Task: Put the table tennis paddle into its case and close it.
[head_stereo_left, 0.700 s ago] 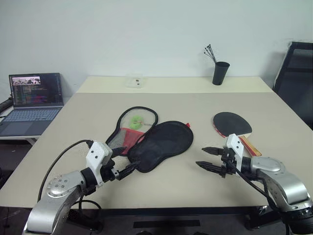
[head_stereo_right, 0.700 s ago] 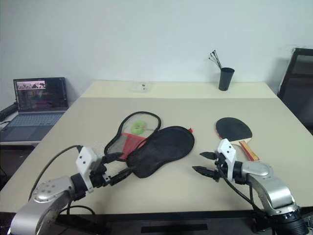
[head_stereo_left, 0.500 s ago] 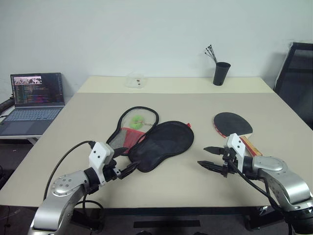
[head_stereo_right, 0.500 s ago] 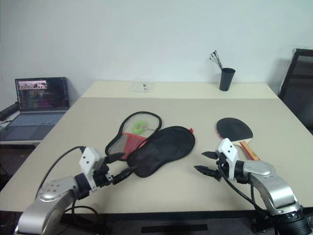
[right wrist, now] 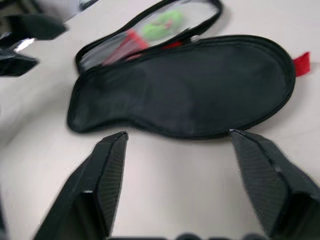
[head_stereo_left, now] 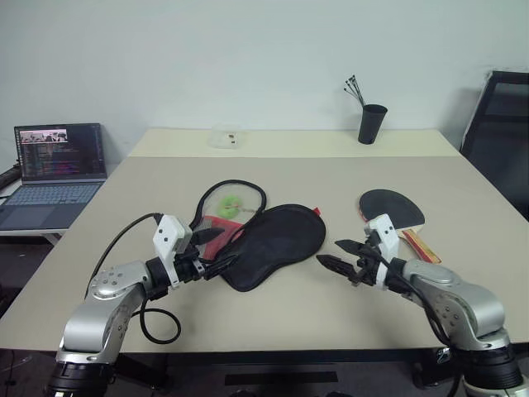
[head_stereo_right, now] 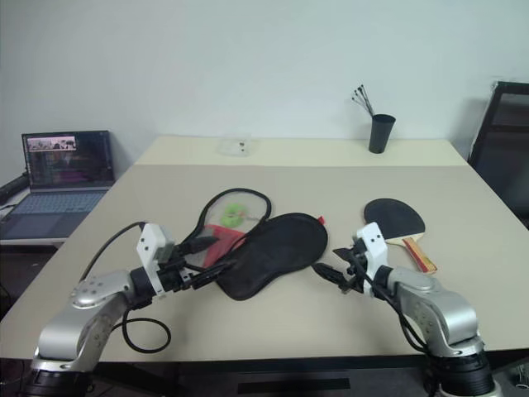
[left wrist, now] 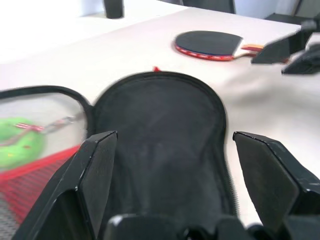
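The table [head_stereo_left: 124,215] bears the case [head_stereo_left: 273,244], the paddle [head_stereo_left: 391,208] and a cup [head_stereo_left: 372,124].

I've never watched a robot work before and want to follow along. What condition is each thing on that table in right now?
Case: unzipped, lying spread open and flat on the table, a round green item inside.
Table tennis paddle: lying flat on the table, apart from the case, not held.
Left gripper: jaws open, at the case's narrow end.
Right gripper: jaws open, holding nothing.
Laptop: lid up, screen lit.
Black cup: upright, thin sticks in it.

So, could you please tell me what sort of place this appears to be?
Probably an office or lab room: a large beige table, an open laptop on a side desk, a black pen cup and a black chair.
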`<state>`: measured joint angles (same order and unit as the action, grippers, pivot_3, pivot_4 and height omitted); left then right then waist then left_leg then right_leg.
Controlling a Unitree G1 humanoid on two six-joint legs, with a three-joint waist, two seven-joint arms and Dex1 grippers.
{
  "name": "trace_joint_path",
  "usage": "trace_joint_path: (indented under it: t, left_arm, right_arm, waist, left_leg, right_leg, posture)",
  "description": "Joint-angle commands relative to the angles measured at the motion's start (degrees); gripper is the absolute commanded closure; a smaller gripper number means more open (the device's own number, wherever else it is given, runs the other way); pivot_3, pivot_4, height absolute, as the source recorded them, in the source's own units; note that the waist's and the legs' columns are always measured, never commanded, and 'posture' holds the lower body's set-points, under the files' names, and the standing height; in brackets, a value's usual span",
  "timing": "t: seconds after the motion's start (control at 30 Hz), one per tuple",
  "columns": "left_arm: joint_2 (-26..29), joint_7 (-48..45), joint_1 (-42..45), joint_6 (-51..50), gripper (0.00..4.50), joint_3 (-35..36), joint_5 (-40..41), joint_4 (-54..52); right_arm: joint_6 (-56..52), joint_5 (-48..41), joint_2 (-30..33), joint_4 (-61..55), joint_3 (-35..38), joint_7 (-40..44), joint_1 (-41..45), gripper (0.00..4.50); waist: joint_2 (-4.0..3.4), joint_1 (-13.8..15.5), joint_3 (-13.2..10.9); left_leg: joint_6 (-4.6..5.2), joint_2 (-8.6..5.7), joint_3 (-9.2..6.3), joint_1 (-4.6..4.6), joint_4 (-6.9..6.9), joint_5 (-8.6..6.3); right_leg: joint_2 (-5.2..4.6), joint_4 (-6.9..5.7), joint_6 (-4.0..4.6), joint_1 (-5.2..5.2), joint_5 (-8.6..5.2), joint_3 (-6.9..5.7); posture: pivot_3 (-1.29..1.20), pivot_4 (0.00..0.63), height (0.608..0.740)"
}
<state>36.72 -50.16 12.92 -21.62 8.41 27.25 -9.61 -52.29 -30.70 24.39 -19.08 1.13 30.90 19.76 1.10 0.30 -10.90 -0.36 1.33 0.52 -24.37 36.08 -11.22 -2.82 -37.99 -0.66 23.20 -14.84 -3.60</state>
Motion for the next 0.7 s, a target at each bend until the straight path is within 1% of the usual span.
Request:
trace_joint_path:
  t: [0.03, 0.13, 0.33, 0.43, 0.5, 0.7]
  left_arm:
    - [0.7, -0.7, 3.5, -0.4, 0.45, 0.7, 1.0, 1.2]
    - [1.5, -2.4, 5.0, 0.1, 0.45, 0.8, 0.5, 3.5]
    - [2.9, -3.3, 7.3, 0.8, 0.45, 0.9, -0.6, 6.0]
    - [3.1, -3.3, 7.4, 0.9, 0.45, 1.0, -0.9, 5.9]
    - [3.0, -2.8, 7.3, 0.7, 0.45, 1.0, -0.9, 5.4]
    - [3.6, -2.8, 7.0, 0.5, 0.45, 1.3, -1.1, 4.9]
  right_arm:
    - [-0.5, 0.6, -1.8, 0.9, 0.5, -3.4, 2.3, 0.03]
    - [-0.7, 3.0, -3.6, 2.6, -0.8, -7.0, 3.0, 0.03]
    - [-4.5, 2.7, -9.1, 9.0, 1.8, -13.0, 6.7, 0.03]
    - [-5.6, 2.2, -10.8, 11.2, 2.2, -14.3, 7.9, 0.03]
    - [-6.1, 1.2, -13.3, 12.8, 2.5, -15.0, 9.2, 0.03]
    - [-5.7, 2.3, -17.9, 15.6, -0.6, -15.2, 11.8, 0.03]
  waist:
    - [0.0, 0.0, 0.0]
    - [0.01, 0.0, 0.0]
    - [0.01, -0.3, 0.0]
    - [0.01, -0.3, 0.0]
    - [0.01, -0.4, 0.0]
    - [0.01, -0.4, 0.0]
  left_leg:
    - [0.0, 0.0, 0.0, 0.0, 0.01, 0.0]
    - [0.0, 0.0, 0.03, 0.0, 0.02, 0.0]
    - [0.0, 0.16, 0.07, 0.0, 0.0, 0.0]
    - [0.0, 0.28, 0.06, 0.0, -0.01, 0.0]
    - [0.0, 0.33, 0.05, 0.0, -0.01, 0.0]
    - [0.0, 0.4, 0.06, 0.01, -0.01, 0.0]
  right_leg:
    - [0.02, 0.0, 0.0, 0.0, 0.0, 0.0]
    - [0.22, 0.0, 0.01, 0.0, 0.01, 0.03]
    - [0.42, 0.0, 0.09, 0.05, 0.06, 0.09]
    - [0.54, 0.0, 0.17, 0.07, 0.1, 0.12]
    - [0.6, 0.0, 0.2, 0.07, 0.12, 0.12]
    - [0.68, -0.03, 0.29, 0.11, 0.16, 0.15]
  posture:
    - [0.0, 0.15, 0.74]
    - [0.0, 0.15, 0.74]
    - [0.0, 0.15, 0.74]
    - [0.0, 0.15, 0.74]
    - [0.0, 0.15, 0.74]
    - [0.0, 0.15, 0.74]
